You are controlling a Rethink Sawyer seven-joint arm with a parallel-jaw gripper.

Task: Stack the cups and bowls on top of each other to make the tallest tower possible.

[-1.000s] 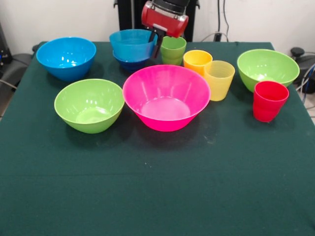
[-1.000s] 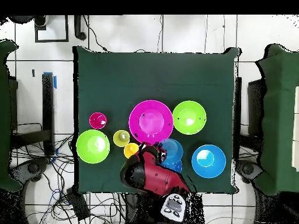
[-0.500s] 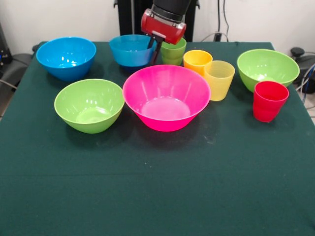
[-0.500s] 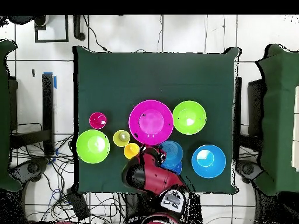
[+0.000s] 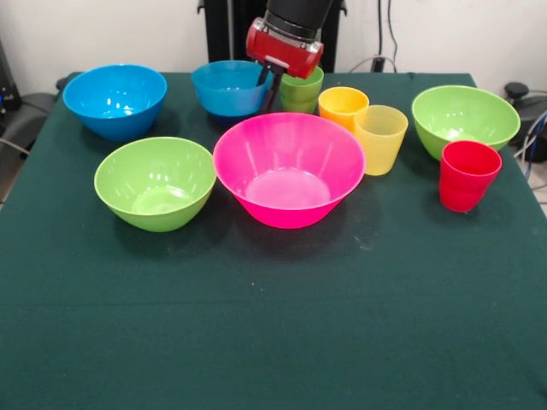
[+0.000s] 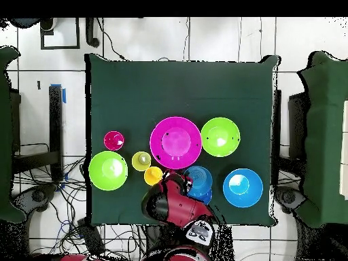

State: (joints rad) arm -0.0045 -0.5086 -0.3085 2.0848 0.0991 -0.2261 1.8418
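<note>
Where it hung raised a second ago, the light blue bowl [image 5: 229,87] sits lower, the end effector [image 5: 270,79] seemingly pinching its rim.

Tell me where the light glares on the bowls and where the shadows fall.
Front view: bright highlights sit inside the big blue bowl and on the pink bowl; soft shadows lie just beneath the bowls and the red cup, so the lighting looks diffuse, from above. Overhead view: small glare spots show in both lime bowls and barely any shadows.
</note>
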